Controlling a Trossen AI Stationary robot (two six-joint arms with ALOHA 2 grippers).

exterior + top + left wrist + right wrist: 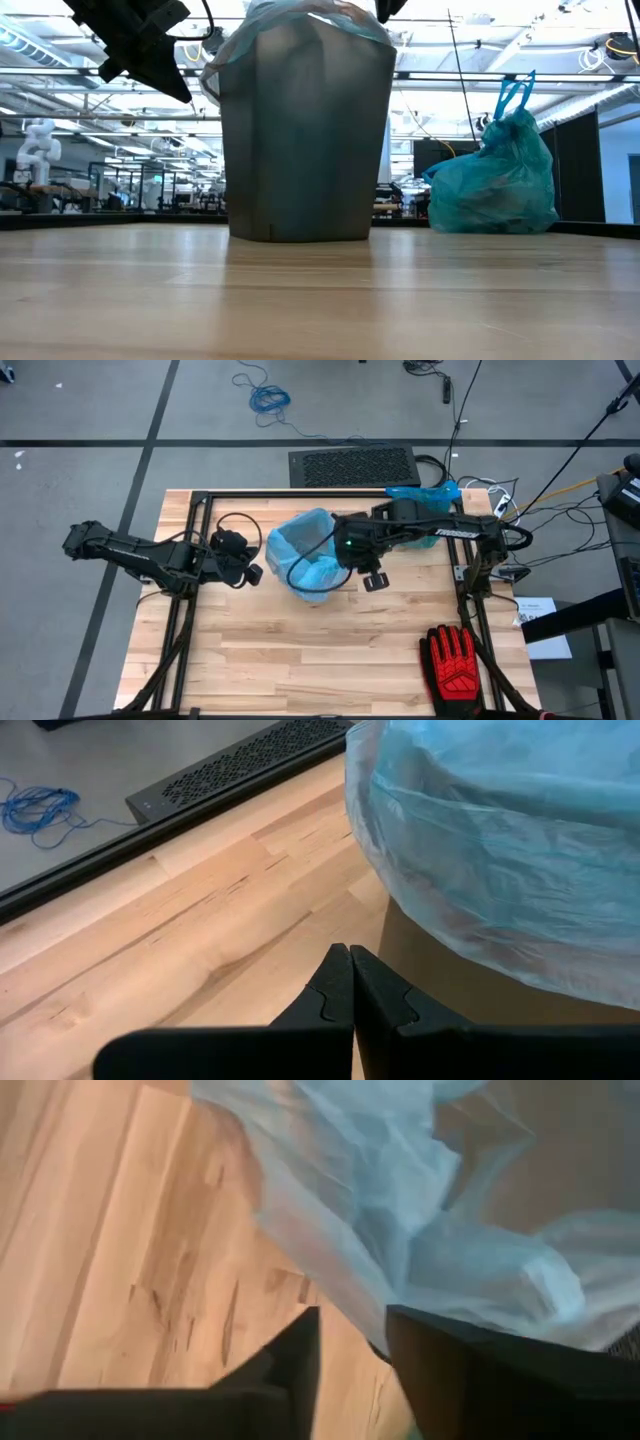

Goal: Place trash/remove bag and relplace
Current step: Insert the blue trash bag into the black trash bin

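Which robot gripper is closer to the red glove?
The right gripper. It hangs at the trash bin's rim, up the table from the red glove. The left gripper sits on the bin's far side, farther from the glove.

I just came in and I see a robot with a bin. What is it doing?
The robot is putting a fresh blue liner into the grey bin in the middle of the table. The right pincer is at the bin's rim, its fingers apart beside the edge of the liner. The left pincer waits shut on the bin's other side, holding nothing. A tied-up full blue bag sits at the back of the table, and a red glove lies near the front.
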